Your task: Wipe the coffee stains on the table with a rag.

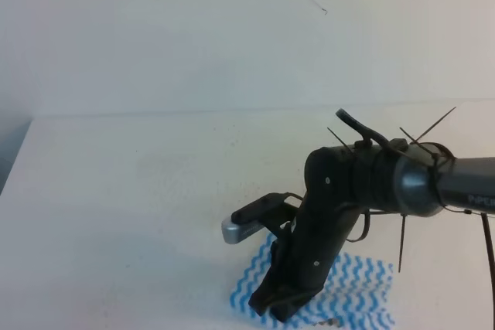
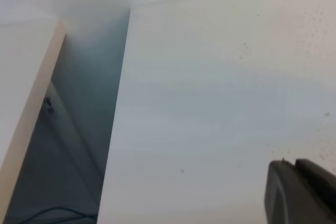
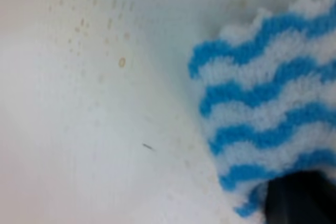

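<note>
The thin blue-and-white wavy-striped cloth rag [image 1: 348, 287] lies flat at the near right of the matte white bench [image 1: 139, 191], under the right arm. It looks light, soft and limp, likely to bunch if dragged; an edge or corner seems the best hold. The right fingers [image 1: 282, 303] are pressed together at the rag's left edge, apparently pinching it. No coffee blotch is discernible; only faint tan specks. The left fingers [image 2: 302, 192]: spread cannot be told. A pale wall [image 1: 155, 28] stands behind.
</note>
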You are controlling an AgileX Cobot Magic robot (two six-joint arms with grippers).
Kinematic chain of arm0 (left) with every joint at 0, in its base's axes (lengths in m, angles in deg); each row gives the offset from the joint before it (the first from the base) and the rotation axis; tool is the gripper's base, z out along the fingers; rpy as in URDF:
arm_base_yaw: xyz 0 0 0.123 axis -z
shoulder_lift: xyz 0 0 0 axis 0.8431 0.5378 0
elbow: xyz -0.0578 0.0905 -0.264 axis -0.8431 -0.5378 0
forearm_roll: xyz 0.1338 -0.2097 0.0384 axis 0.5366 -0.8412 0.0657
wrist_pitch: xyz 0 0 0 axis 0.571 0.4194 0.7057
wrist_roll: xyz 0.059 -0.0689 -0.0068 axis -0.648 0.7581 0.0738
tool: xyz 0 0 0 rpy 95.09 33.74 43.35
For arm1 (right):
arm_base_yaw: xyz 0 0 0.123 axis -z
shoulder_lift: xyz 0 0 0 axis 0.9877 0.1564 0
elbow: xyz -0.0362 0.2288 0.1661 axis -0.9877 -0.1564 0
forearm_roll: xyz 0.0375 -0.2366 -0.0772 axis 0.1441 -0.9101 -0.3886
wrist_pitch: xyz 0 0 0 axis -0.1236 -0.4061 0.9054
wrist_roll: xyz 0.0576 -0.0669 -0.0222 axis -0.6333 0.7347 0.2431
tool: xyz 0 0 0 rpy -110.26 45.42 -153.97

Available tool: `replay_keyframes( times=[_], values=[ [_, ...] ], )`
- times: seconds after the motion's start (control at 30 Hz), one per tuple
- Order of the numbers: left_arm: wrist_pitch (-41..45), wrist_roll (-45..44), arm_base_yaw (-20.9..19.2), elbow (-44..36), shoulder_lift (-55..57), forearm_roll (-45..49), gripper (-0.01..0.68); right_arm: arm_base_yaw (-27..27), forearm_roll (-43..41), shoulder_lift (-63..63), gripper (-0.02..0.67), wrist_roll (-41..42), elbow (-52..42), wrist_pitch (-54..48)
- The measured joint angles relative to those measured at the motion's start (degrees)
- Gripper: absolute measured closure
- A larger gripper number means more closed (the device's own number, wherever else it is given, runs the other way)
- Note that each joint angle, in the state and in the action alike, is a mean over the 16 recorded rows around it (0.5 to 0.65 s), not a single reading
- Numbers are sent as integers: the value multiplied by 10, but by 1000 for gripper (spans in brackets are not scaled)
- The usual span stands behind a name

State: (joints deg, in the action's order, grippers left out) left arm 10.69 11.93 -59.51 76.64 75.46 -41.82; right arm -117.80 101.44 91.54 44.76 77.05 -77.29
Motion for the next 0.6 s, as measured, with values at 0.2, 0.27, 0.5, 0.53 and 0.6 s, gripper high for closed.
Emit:
replay_keyframes(
  times=[0.2,0.27,0.5,0.53,0.6],
  values=[
    [-1,0,0,-2,-2,0,676,-7,-61,-2,651,-42,-2,-5],
    [-1,1,0,-2,-2,0,676,6,-80,-4,651,-56,-5,-10],
    [-2,1,0,-4,-3,0,676,71,-114,-19,651,-64,-28,-35],
    [-2,1,0,-4,-3,0,676,79,-109,-22,651,-58,-32,-39],
    [-2,1,0,-4,-3,0,676,91,-91,-28,651,-40,-39,-48]
  ],
)
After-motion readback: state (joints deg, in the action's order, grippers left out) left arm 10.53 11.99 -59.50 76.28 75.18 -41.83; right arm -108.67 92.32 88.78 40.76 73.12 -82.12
